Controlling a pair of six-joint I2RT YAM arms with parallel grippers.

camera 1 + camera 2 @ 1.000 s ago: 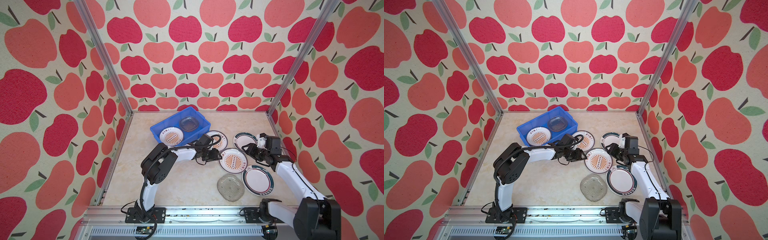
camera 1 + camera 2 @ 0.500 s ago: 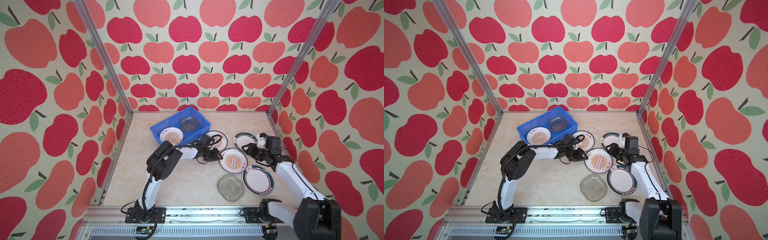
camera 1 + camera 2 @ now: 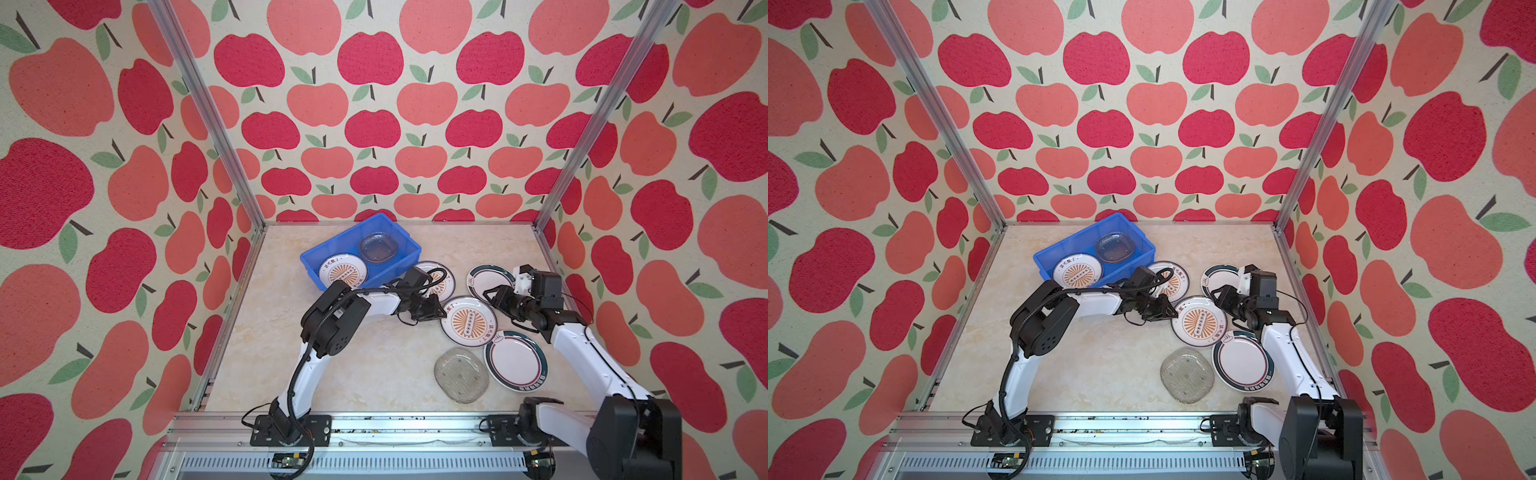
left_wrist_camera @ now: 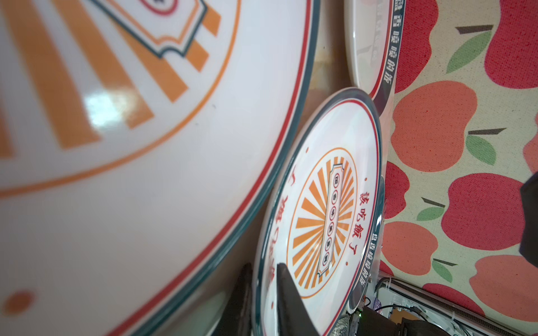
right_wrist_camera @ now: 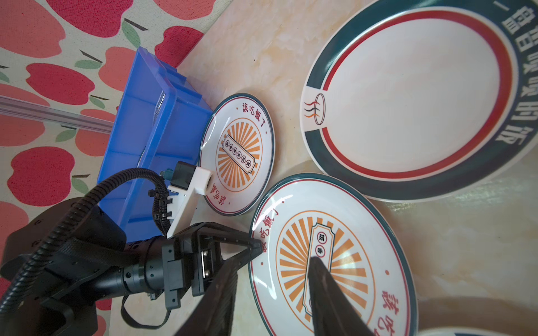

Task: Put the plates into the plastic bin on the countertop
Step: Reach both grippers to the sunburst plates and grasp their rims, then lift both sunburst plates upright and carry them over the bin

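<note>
My left gripper (image 3: pixel 439 311) is shut on the near-left rim of a sunburst plate (image 3: pixel 468 322) lying mid-countertop; in the left wrist view its fingers (image 4: pixel 286 299) straddle that rim. My right gripper (image 3: pixel 498 298) stands part open well above the plates, with one fingertip (image 5: pixel 316 270) over the sunburst. The blue plastic bin (image 3: pixel 320 261) at the back left holds a sunburst plate (image 3: pixel 343 271) and a clear glass plate (image 3: pixel 377 247). A third sunburst plate (image 3: pixel 444 277) lies beside the bin, partly hidden by my left arm.
Two green-rimmed plates lie on the right, one far (image 3: pixel 486 279) and one near (image 3: pixel 515 360). A clear glass plate (image 3: pixel 461 375) sits near the front. The right wall is close behind my right arm. The countertop (image 3: pixel 270 332) is bare on the left.
My left gripper's jaws have closed on the sunburst plate's rim, and the left arm's elbow has shifted a little. The right arm has not moved.
</note>
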